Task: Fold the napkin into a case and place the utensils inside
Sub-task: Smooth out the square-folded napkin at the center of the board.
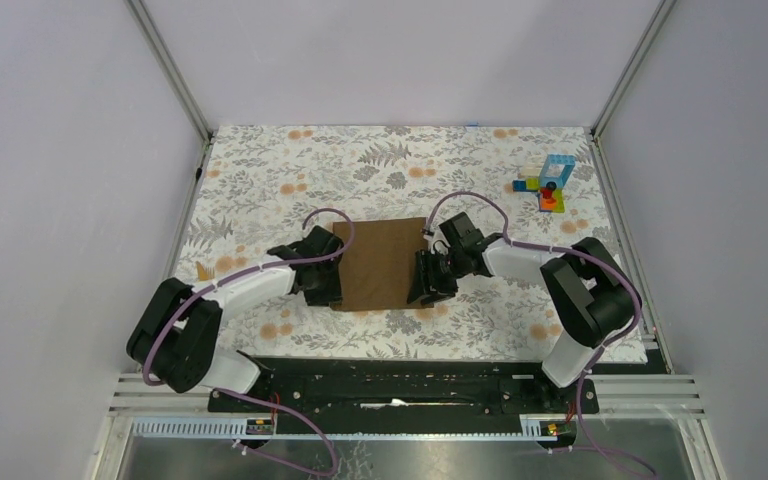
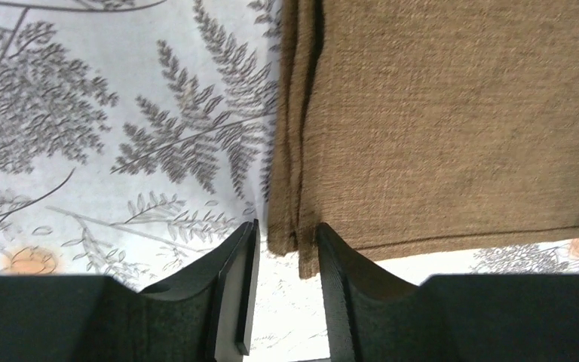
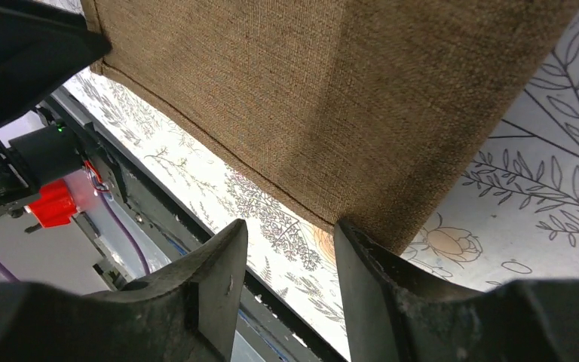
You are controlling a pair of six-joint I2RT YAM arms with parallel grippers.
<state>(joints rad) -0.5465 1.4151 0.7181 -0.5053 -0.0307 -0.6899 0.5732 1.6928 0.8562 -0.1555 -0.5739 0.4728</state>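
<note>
The brown napkin [image 1: 380,262] lies folded into a rectangle on the floral table covering, mid-table. My left gripper [image 1: 325,290] is at its near-left corner. In the left wrist view the gripper [image 2: 286,228] is open, and the layered corner of the napkin [image 2: 452,121] reaches just between the fingertips. My right gripper [image 1: 428,285] is at the near-right corner. In the right wrist view the gripper [image 3: 290,226] is open and empty, with the napkin [image 3: 309,90] just beyond its right fingertip. A yellow utensil is partly in view behind my left arm.
A small stack of colourful toy blocks [image 1: 550,183] stands at the back right. The table's near edge with the black rail [image 1: 400,380] runs in front of both grippers. Metal frame posts rise at the back corners.
</note>
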